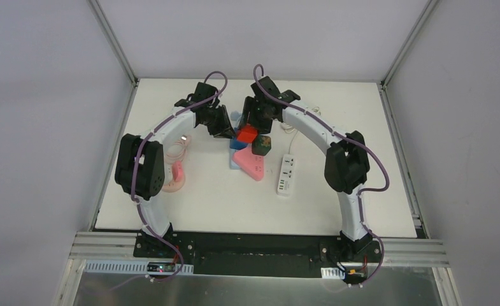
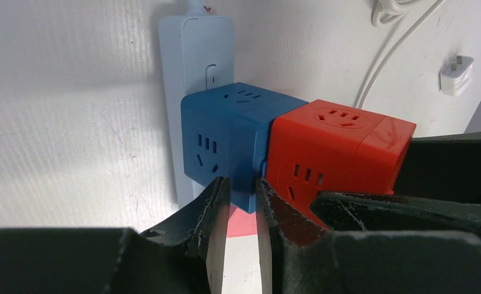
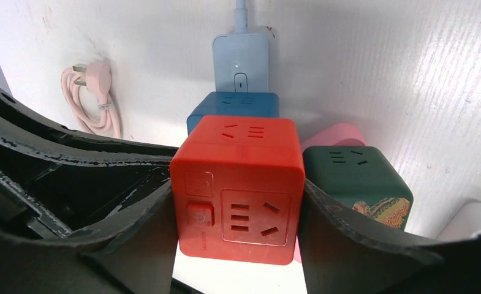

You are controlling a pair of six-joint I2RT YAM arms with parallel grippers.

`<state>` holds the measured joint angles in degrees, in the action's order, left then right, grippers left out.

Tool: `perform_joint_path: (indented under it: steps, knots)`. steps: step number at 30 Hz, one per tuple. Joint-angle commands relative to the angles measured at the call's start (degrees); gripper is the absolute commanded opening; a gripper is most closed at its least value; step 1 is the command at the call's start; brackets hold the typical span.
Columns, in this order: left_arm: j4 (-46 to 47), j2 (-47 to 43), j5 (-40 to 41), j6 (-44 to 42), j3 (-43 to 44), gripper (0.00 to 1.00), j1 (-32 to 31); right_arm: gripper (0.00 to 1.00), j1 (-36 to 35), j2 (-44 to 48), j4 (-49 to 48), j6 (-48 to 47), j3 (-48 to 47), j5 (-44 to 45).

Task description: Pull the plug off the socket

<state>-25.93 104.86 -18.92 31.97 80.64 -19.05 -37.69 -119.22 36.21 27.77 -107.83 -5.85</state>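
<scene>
Red cube plug [image 3: 238, 184] was logged seated in the blue cube socket [image 2: 225, 135], atop a pale strip [image 2: 195, 55], toward the middle of the table's [image 1: 336, 210] far edge. Right gripper [image 3: 238, 202] was clamped on the red cube plug, one finger flat against each side. The socket lay straight beyond the plug from the right wrist, so the joint axis was judged to run along that approach, with the pull back along it. Left gripper [image 2: 242, 202] was nearly pressed together at the socket's lower corner. Whether anything was pinched could not be told.
</scene>
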Motion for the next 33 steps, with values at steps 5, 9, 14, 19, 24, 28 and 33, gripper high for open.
perform_joint_path:
  steps: [5, 9, 14, 19, 24, 28, 33]
  knots:
    - [-6.56, 3.97, 2.07, -1.14, -2.86, 0.22, -0.38, 0.00, -4.70, 2.26, 0.11, -3.42, -6.62, 6.01]
    - [-6.83, 4.43, 1.72, -0.68, -2.86, 0.21, -0.38, 0.00, -6.81, 3.73, -1.08, -8.89, -4.50, 12.22]
    - [-7.84, 4.64, 2.51, -0.93, -2.61, 0.21, -0.40, 0.00, -6.38, 7.53, -5.29, -8.68, 0.70, 13.62]
    - [-8.51, 5.00, 1.82, -0.59, -1.79, 0.20, -0.40, 0.00, -2.46, 7.82, -4.51, -1.55, 0.36, 5.75]
    - [-9.39, 5.35, 1.94, -0.77, -0.71, 0.20, -0.38, 0.00, 0.28, 5.24, -1.37, 2.76, -2.08, -0.66]
    - [-9.48, 5.51, 2.23, -0.59, -0.83, 0.19, -0.38, 0.00, 0.47, 4.36, -0.93, 3.31, -2.51, -3.41]
    - [-9.88, 5.81, 3.11, -0.59, -0.88, 0.19, -0.38, 0.00, -0.01, 6.40, -5.36, -1.78, -0.12, -4.68]
